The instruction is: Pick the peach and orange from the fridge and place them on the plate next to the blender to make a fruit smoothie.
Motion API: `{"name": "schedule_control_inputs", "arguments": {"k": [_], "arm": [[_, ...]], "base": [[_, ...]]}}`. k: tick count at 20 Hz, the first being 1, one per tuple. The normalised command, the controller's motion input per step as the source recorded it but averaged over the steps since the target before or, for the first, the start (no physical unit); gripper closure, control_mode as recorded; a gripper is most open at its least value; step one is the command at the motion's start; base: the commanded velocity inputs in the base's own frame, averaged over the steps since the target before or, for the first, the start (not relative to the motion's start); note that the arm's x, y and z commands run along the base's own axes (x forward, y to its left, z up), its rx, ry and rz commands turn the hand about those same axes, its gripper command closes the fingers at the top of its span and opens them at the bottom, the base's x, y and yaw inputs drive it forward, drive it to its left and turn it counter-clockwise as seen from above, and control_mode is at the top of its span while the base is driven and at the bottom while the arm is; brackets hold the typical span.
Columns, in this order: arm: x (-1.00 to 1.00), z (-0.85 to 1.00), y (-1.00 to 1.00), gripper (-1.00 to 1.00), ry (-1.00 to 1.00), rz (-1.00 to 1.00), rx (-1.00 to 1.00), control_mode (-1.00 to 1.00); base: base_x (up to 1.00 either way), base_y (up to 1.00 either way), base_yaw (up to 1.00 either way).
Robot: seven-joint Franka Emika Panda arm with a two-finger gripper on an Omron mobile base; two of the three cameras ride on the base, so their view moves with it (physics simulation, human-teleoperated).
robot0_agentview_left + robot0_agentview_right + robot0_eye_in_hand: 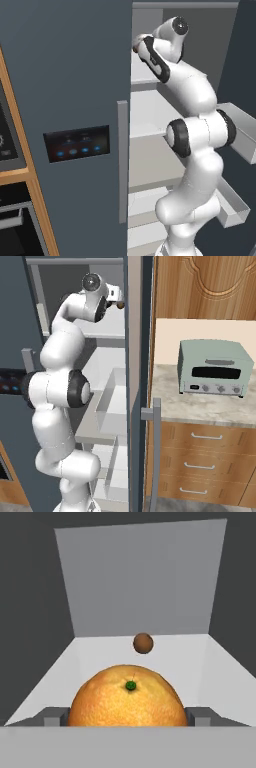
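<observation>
— Where's the claw point(131, 717)?

— Up inside the fridge point(70, 100), at the top shelf point(90, 657). Its two fingers point(54, 717) sit at 9 and 3 o'clock of the orange point(129, 699), pinching it.

— And the peach point(143, 643)?

— At 12 o'clock from the orange, farther back on the same shelf, apart from it, near the back wall.

— Anything outside?

— A toaster oven point(215, 374) on the counter point(175, 406), at 3 o'clock of the fridge.

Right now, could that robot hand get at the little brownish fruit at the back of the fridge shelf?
Probably not directly. The orange sits between the gripper fingertips, straight in front of the peach, which lies farther back on the white shelf. The orange would have to go first.
</observation>
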Motion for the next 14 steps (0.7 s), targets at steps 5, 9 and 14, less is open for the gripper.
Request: {"name": "schedule_control_inputs", "arguments": {"k": [5,9,14], "arm": [[-1.00,0.38,-0.04,1.00,-0.38,0.00,0.00,-1.00],[-1.00,0.56,-0.16,1.00,-0.03,0.00,0.01,-1.00],[-1.00,0.30,-0.25,1.00,0.07,0.00,0.00,-1.00]], "base": [[0.00,0.00,0.00],[0.00,0.00,0.00],[0.00,0.00,0.00]]}}
